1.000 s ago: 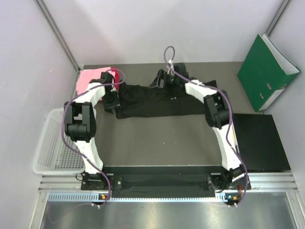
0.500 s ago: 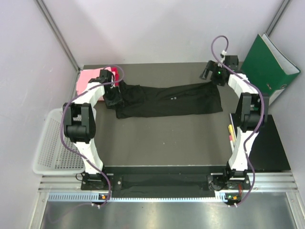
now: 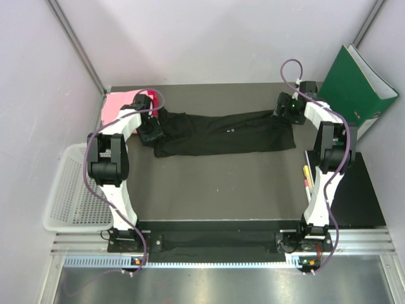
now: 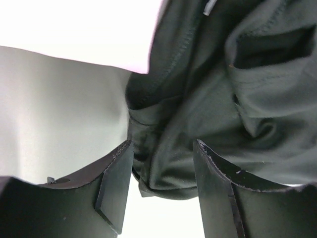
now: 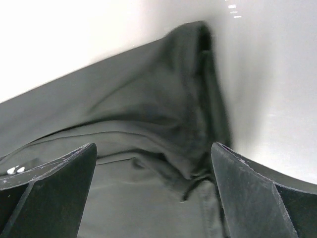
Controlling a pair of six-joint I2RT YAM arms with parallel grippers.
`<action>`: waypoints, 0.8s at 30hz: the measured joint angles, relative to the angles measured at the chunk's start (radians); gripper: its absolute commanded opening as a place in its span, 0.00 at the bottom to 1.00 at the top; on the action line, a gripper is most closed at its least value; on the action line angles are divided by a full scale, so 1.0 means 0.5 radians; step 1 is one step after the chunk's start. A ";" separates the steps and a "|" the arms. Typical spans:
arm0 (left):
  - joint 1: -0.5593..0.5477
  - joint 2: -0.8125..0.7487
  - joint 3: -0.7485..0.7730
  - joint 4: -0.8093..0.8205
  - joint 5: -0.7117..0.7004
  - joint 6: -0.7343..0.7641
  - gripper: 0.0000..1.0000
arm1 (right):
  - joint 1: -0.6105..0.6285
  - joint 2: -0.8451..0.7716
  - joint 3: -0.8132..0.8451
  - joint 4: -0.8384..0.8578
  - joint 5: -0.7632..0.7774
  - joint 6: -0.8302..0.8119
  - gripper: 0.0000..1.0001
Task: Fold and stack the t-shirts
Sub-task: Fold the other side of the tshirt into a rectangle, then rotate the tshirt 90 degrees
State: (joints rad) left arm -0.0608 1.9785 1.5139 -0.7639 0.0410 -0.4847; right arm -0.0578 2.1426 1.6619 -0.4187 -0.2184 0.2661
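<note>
The black t-shirt (image 3: 221, 133) lies stretched out in a long band across the back of the table. My left gripper (image 3: 150, 130) is at its left end. In the left wrist view the gripper (image 4: 162, 148) is open, with a bunched edge of the black cloth (image 4: 213, 99) loose between the fingers. My right gripper (image 3: 283, 107) hovers over the shirt's right end. It (image 5: 153, 148) is open wide above the wrinkled corner (image 5: 148, 114), holding nothing. A light pink t-shirt (image 3: 119, 104) lies folded at the back left, with a darker pink-red edge (image 3: 150, 95) beside the left wrist.
A white mesh basket (image 3: 69, 190) hangs off the table's left side. A green binder (image 3: 354, 95) leans at the back right. A black board (image 3: 345, 187) lies at the right edge with pens (image 3: 308, 176) beside it. Walls close in behind and left.
The right arm swung from the shirt's middle to its right end, then dropped closer to the corner. The left gripper stayed put and its jaws widened slightly.
</note>
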 measured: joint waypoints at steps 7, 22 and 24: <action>-0.009 0.024 -0.001 -0.018 -0.093 -0.032 0.56 | -0.092 -0.054 -0.080 -0.008 0.099 -0.048 0.97; -0.041 0.169 0.061 -0.044 -0.137 -0.089 0.56 | -0.093 0.019 -0.107 -0.047 -0.050 -0.063 0.17; -0.047 0.196 0.097 -0.056 -0.140 -0.090 0.56 | -0.086 0.024 -0.117 -0.061 -0.069 -0.043 0.02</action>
State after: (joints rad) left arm -0.0841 2.0766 1.5623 -0.7918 -0.0292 -0.5297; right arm -0.1009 2.1548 1.6035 -0.4492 -0.2527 0.2443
